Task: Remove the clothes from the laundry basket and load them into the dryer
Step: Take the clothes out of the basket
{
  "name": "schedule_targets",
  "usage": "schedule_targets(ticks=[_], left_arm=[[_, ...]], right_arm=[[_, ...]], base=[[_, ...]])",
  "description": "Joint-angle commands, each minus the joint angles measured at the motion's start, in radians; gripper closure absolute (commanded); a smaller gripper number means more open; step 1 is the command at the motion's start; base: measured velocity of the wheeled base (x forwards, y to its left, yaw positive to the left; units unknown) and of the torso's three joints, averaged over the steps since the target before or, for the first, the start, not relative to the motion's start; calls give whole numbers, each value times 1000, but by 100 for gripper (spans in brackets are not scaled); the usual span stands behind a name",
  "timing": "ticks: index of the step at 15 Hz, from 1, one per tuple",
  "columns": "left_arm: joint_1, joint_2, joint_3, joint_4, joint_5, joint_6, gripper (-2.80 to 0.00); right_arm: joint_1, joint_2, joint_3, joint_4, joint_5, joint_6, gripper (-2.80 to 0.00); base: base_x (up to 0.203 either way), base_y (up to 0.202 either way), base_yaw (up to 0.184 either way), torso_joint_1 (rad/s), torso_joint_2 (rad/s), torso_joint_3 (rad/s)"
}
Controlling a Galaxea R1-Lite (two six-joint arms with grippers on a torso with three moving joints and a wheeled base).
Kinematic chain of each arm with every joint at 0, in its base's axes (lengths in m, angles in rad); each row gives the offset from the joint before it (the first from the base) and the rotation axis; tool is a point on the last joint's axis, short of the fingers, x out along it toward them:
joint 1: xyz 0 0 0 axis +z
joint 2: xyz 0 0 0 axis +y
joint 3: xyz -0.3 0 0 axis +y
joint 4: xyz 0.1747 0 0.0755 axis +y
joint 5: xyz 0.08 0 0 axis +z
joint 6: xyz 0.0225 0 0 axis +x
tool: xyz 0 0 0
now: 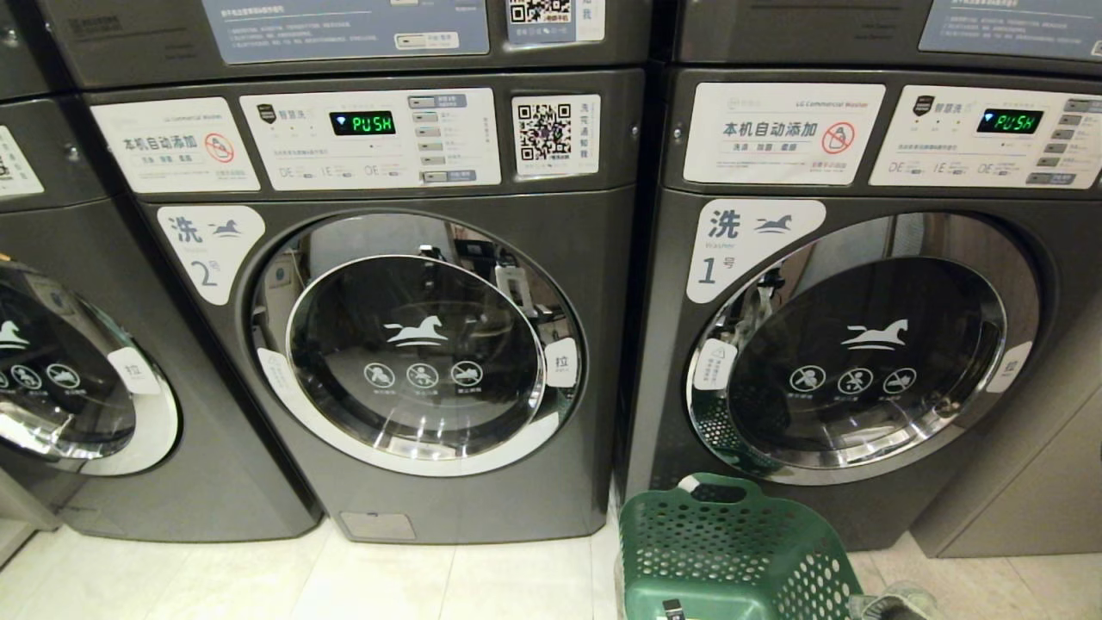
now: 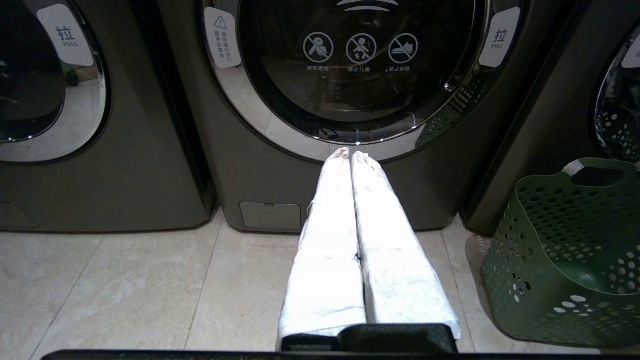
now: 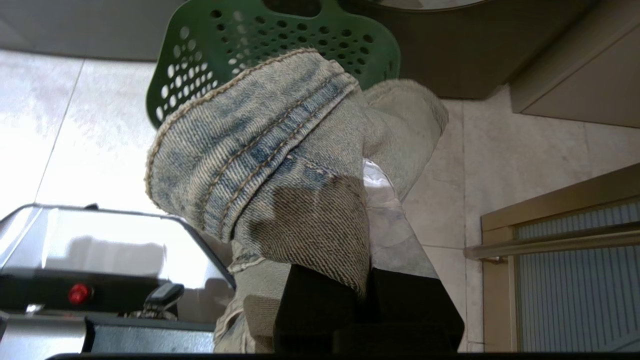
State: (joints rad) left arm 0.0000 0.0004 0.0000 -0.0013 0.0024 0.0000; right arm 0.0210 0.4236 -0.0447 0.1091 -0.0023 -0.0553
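- Right gripper [image 3: 367, 280] clamped nearly closed on a washed denim garment [image 3: 265, 165], which drapes over the fingers.
- It hangs just above the laundry basket [image 1: 732, 551], which stands on the floor against machine 1's front.
- Machine 1's door [image 1: 861, 353] lies ahead and above; it looks closed, so loading is blocked.
- Left gripper [image 2: 350, 155] closed, empty, facing machine 2.

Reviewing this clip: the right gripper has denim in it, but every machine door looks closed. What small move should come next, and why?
Probably bring the left gripper, shut and empty, to the pull tab of machine 1's door. The right gripper is shut on the denim garment near the laundry basket, so it cannot open anything, and nothing can be loaded while that door stays closed.
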Motion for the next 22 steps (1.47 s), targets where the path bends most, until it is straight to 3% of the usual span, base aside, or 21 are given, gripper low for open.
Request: schedule_targets(ticks=[1, 6, 8, 12, 14, 18, 22], left_arm=[[0, 0, 0, 0, 1, 0, 0], [0, 0, 0, 0, 0, 0, 0], [0, 0, 0, 0, 1, 3, 0], [0, 0, 0, 0, 0, 2, 0], [0, 0, 0, 0, -1, 3, 0], [0, 0, 0, 0, -1, 3, 0], [0, 0, 0, 0, 0, 3, 0]], right_arm=[[-31, -80, 0, 5, 0, -1, 0], [-35, -425, 1, 1, 3, 14, 0], [-35, -422, 3, -1, 4, 9, 0], [-35, -422, 18, -35, 24, -79, 0], [-35, -422, 45, -105, 25, -79, 0], [-35, -422, 45, -101, 25, -84, 0], [-35, -422, 45, -101, 25, -85, 0]], base=[[0, 0, 0, 0, 0, 0], [0, 0, 0, 0, 0, 0], [0, 0, 0, 0, 0, 0], [0, 0, 0, 0, 0, 0], [0, 0, 0, 0, 0, 0], [0, 0, 0, 3, -5, -6], [0, 0, 0, 65, -331, -269]])
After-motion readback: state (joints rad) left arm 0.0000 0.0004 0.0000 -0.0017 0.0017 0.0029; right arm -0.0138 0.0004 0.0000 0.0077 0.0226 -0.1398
